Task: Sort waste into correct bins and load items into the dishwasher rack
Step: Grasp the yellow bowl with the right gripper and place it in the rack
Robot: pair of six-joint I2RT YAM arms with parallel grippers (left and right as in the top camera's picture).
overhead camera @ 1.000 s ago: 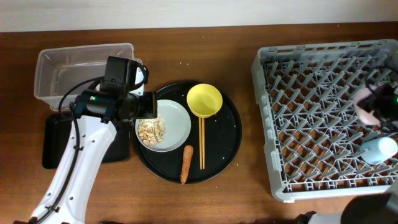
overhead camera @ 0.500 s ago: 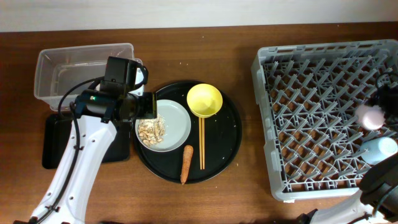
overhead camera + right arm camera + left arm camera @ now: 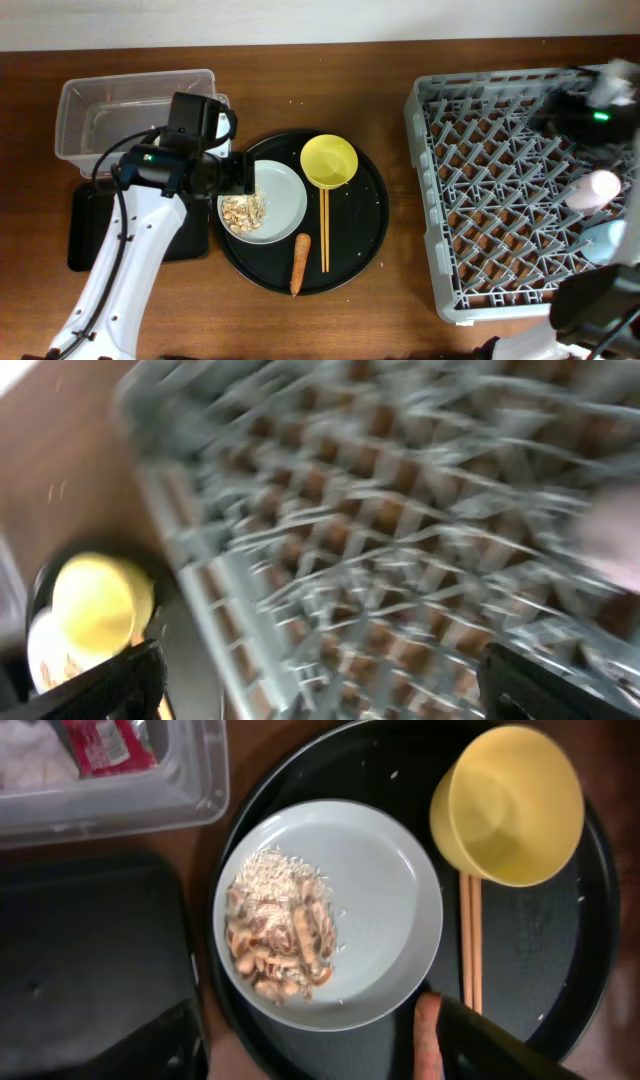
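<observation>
My left gripper point(image 3: 240, 172) point(image 3: 320, 1060) is open and empty, hovering over the near-left edge of the white plate point(image 3: 280, 195) point(image 3: 385, 900), which holds beige food scraps point(image 3: 243, 210) point(image 3: 280, 935). The yellow bowl point(image 3: 329, 161) point(image 3: 510, 805), chopsticks point(image 3: 324, 230) point(image 3: 470, 950) and carrot point(image 3: 299, 263) point(image 3: 428, 1040) lie on the round tray. The clear tub point(image 3: 110, 105) holds the red wrapper point(image 3: 110, 742) and the tissue point(image 3: 30, 745). My right gripper point(image 3: 557, 108) point(image 3: 320, 690) is open and empty, blurred, over the grey rack point(image 3: 490, 200) point(image 3: 400, 560). The pink cup point(image 3: 592, 188) and blue cup point(image 3: 610, 238) lie in the rack.
The round black tray point(image 3: 365, 225) sits mid-table. The shallow black rectangular tray point(image 3: 85, 225) point(image 3: 80, 950) lies in front of the clear tub, partly under my left arm. Bare wooden table lies between the round tray and the rack.
My right gripper let go of the pink cup, which now lies in the rack, and moved toward the rack's far side. My left gripper barely moved.
</observation>
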